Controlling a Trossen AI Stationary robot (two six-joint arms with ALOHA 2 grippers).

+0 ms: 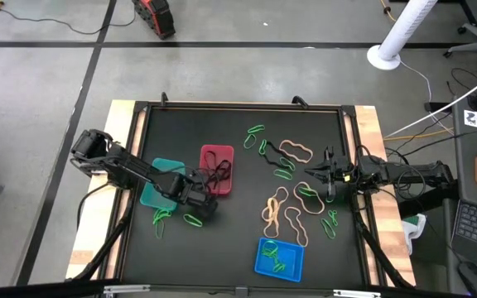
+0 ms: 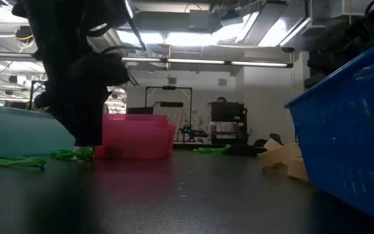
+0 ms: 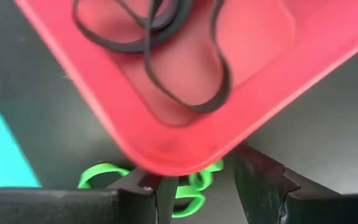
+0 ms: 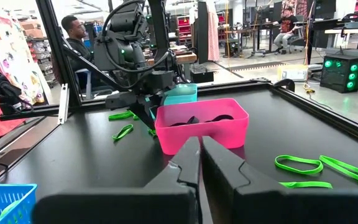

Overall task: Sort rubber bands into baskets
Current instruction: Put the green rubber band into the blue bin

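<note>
While the left tool [image 1: 203,201] hangs with fingers apart at the red basket's [image 1: 216,157] near corner, thin black rubber bands [image 3: 160,56] lie looped inside that basket ahead of it. A bright green band [image 3: 188,190], curled with no clear long axis, lies under its fingertips on the worktop [image 1: 230,240]. The right tool [image 1: 325,174] waits, fingers together.

You are looking at the left gripper [image 1: 199,201] wedged against the red basket [image 1: 217,170] and teal basket [image 1: 162,182] — bare table [image 1: 230,232] is lying open between it and the blue basket [image 1: 279,258].
</note>
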